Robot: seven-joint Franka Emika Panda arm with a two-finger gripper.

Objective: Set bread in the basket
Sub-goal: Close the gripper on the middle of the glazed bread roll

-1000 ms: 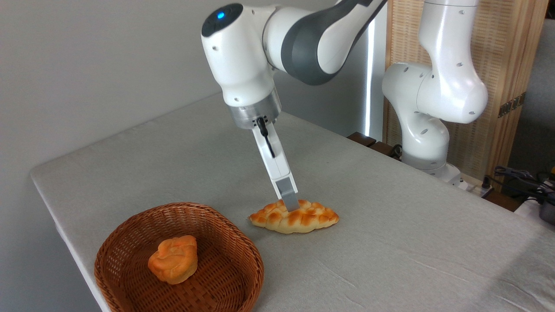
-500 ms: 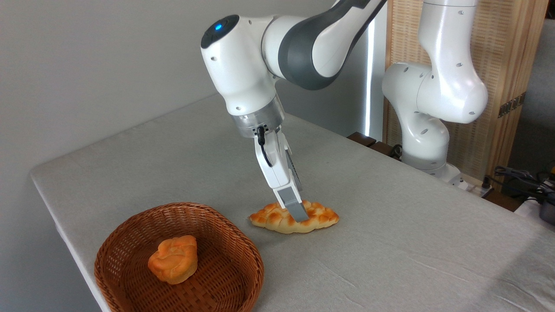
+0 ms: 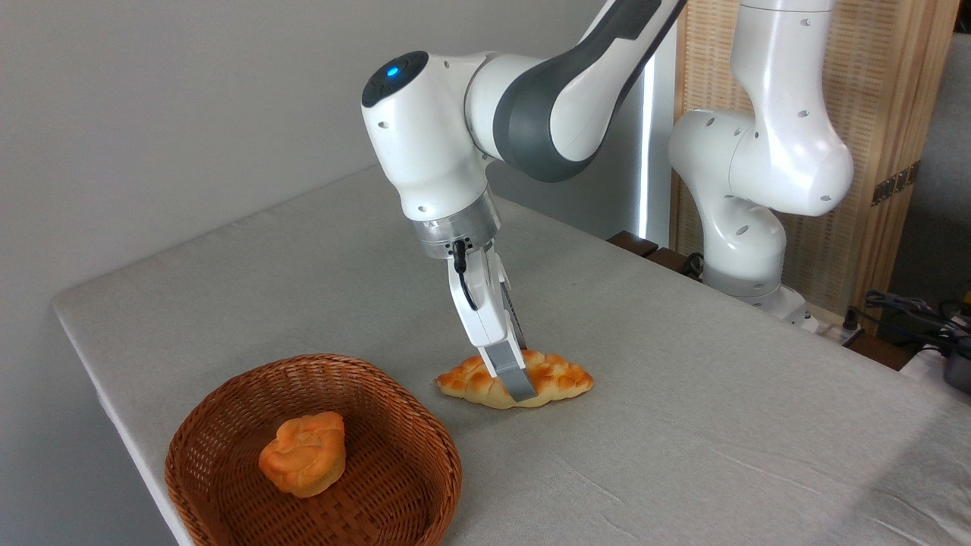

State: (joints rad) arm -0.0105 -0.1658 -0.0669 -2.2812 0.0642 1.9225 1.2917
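The braided bread (image 3: 563, 377) lies on the grey table, just right of the basket (image 3: 227, 394). My gripper (image 3: 525, 379) has come down over the middle of the loaf, tilted, with its jaws apart. The near finger (image 3: 516, 379) stands in front of the loaf, tip close to the table. The far finger is mostly hidden behind it and the bread. The loaf rests flat on the cloth. Whether the pads touch it I cannot make out.
A small round orange bun (image 3: 303, 453) sits inside the basket, left of centre. The table's left edge (image 3: 114, 409) runs close past the basket. The arm's white base (image 3: 747, 250) stands at the back right, with cables (image 3: 910, 311) beyond.
The gripper has dropped from the top of the loaf to straddle it, its near fingertip now low in front of the bread. The wrist shifted slightly right. The bread has not moved.
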